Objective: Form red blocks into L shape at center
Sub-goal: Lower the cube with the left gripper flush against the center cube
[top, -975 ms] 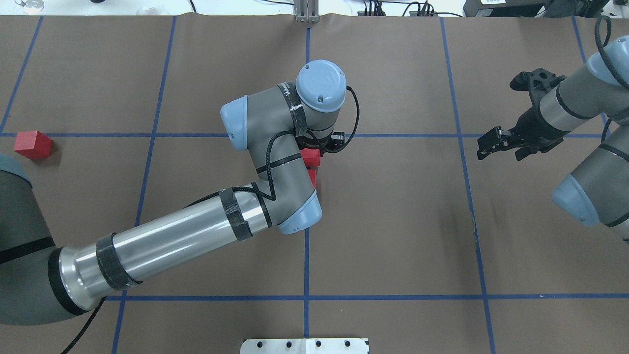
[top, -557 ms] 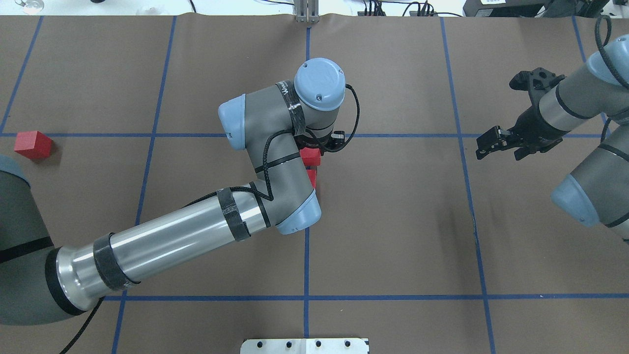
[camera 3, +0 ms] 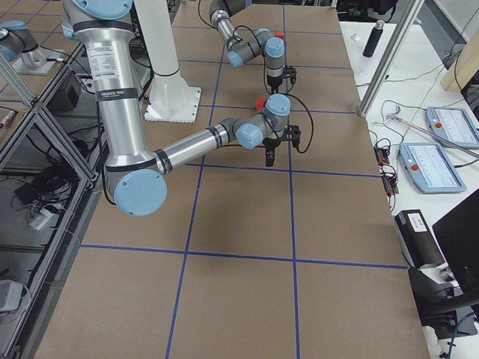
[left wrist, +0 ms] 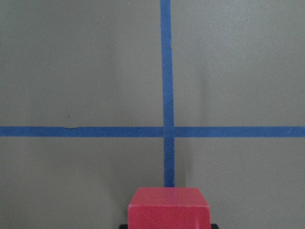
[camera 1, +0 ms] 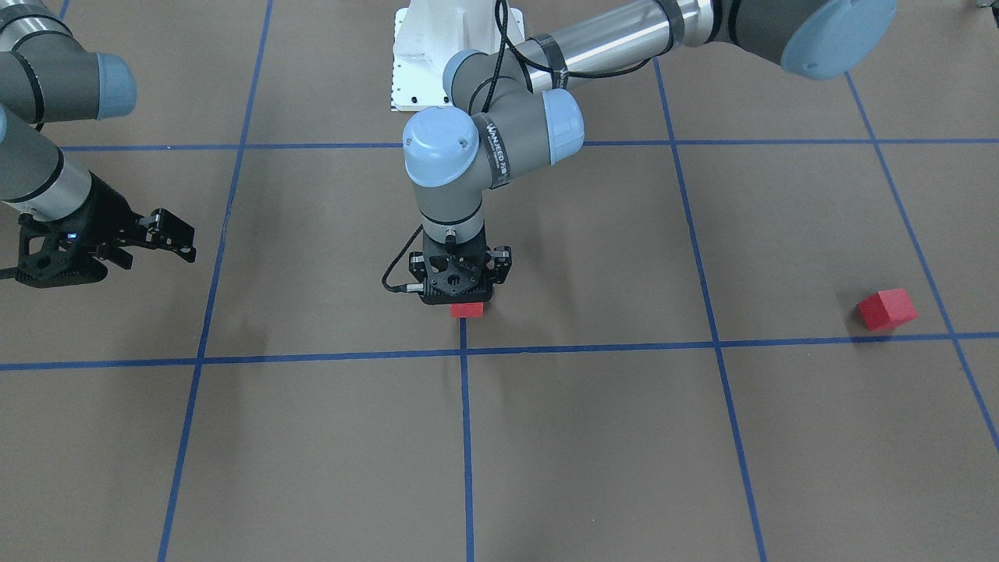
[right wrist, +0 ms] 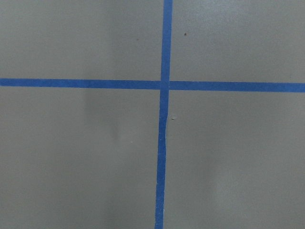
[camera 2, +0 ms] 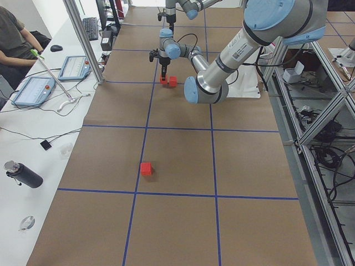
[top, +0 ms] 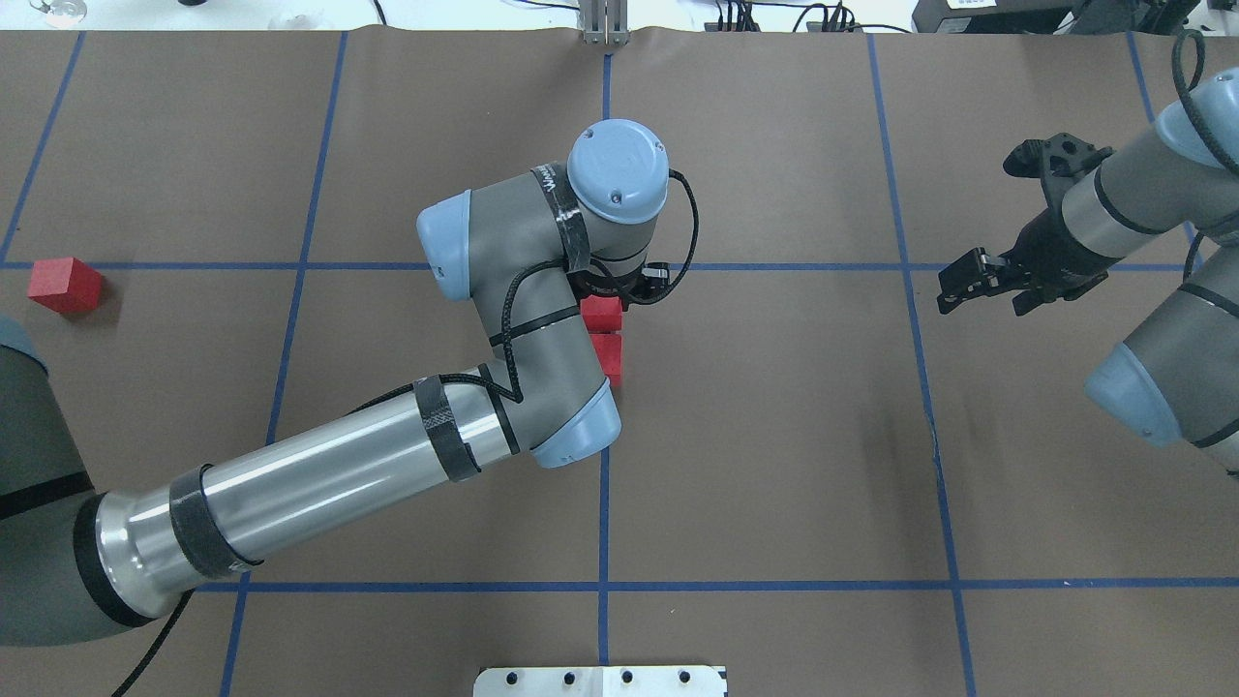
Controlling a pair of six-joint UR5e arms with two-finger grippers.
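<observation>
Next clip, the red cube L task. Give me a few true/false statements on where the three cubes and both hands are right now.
1. All three small matte red cubes are at the centre. False: the lone cube lies far out on the robot's left.
2. The left hand is down on the held cube, at the vertical blue tape line. True.
3. The second cube sits right beside the held one. True.
4. The right hand carries a cube. False: it hovers empty, away from every cube.

Red block (camera 3: 260,103) at left arm.
</observation>
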